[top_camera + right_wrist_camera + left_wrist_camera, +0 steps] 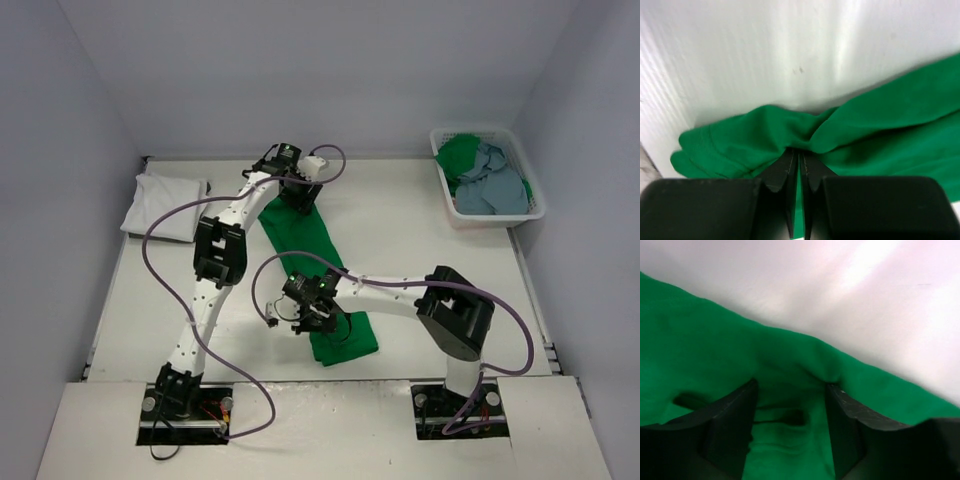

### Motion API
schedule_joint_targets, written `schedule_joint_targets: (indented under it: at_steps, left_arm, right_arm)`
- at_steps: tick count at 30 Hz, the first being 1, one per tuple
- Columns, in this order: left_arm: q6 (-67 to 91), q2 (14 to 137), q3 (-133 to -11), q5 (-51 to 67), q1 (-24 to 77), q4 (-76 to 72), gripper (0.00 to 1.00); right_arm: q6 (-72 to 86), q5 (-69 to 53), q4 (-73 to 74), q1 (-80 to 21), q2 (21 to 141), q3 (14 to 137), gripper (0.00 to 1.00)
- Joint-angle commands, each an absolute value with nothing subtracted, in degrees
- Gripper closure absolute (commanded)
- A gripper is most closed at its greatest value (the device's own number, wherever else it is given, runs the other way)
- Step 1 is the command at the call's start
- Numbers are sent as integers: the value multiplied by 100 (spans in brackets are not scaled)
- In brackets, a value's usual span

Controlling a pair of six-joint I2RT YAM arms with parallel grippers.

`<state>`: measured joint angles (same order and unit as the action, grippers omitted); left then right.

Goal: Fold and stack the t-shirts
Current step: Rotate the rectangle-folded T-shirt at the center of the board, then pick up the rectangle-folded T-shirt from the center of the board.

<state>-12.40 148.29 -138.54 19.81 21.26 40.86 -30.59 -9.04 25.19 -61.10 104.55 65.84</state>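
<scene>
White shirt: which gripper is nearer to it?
Left. The left gripper is at the green shirt's far end, right of the white shirt; the right gripper pinches that green shirt's near end.

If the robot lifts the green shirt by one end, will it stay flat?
Probably not. The green shirt looks floppy: it bunches into soft folds where the right gripper pinches it, so it would likely droop. It seems light too, being thin cloth.
</scene>
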Motion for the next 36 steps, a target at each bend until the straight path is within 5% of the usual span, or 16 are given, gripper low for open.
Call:
schedule_joint_targets:
  at_steps: [1, 8, 16, 22, 36]
  left_arm:
    - [-1178, 14870, -14492, 2785, 2417, 4684, 48]
    - [-1081, 15038, -14748, 2831, 2777, 4632, 34]
    - [-1222, 14441, -14696, 2145, 2778, 4535, 33]
    - [-1292, 13204, -14125, 1873, 2681, 4386, 32]
    - [-1855, 9547, -10119, 1169, 2313, 3938, 32]
  right_arm:
    - [-2927, -1336, 2619, -6179, 10476, 6899, 97]
    - [-2874, -1249, 2566, -6196, 10609, 7075, 90]
    - [-2944, -827, 2207, -6073, 9801, 6794, 67]
    - [-2997, -721, 1855, -5871, 8975, 6558, 61]
    - [-3665, -765, 1924, -5932, 8016, 5204, 30]
